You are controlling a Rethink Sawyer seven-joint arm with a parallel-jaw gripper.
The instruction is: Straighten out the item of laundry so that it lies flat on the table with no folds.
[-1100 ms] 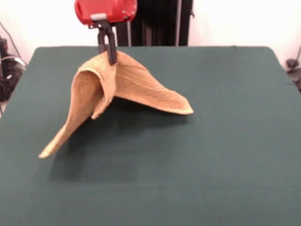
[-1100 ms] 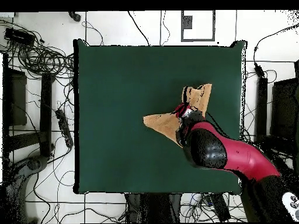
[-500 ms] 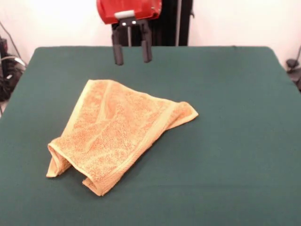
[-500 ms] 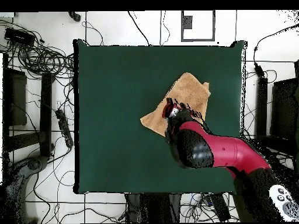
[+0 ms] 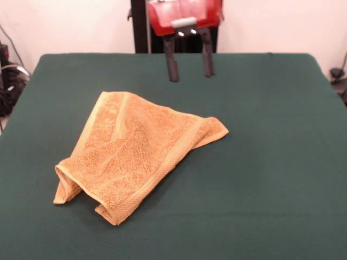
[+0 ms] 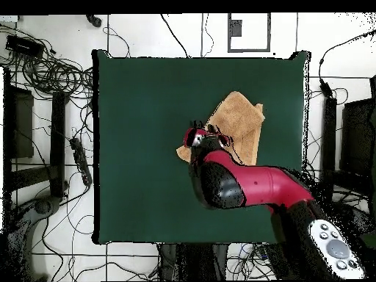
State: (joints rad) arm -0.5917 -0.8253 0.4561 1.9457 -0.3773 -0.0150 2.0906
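Towel first: the small orange-tan terry-cloth towel (image 5: 138,154) lies loose on the large dark green cloth-covered table (image 5: 271,162), left of the middle in the front view, and nothing holds it. One second ago it hung like a tent from the closed fingers; half a second ago it was already dropped, and since then its shape has not changed. It is not flat. One hemmed border is folded over in a long diagonal from the corner nearest the camera to the right corner, and the left corner curls under itself. I judge the task to be only partly done, because this fold must still be opened.

The black two-finger gripper (image 5: 189,73) on the red arm has its fingers (image 5: 172,69) spread wide apart and empty, raised above the table behind the towel. Compared with half a second ago it has moved to the right in the front view, away from the towel's far corner. In the overhead view the red arm (image 6: 250,187) covers part of the towel's edge.
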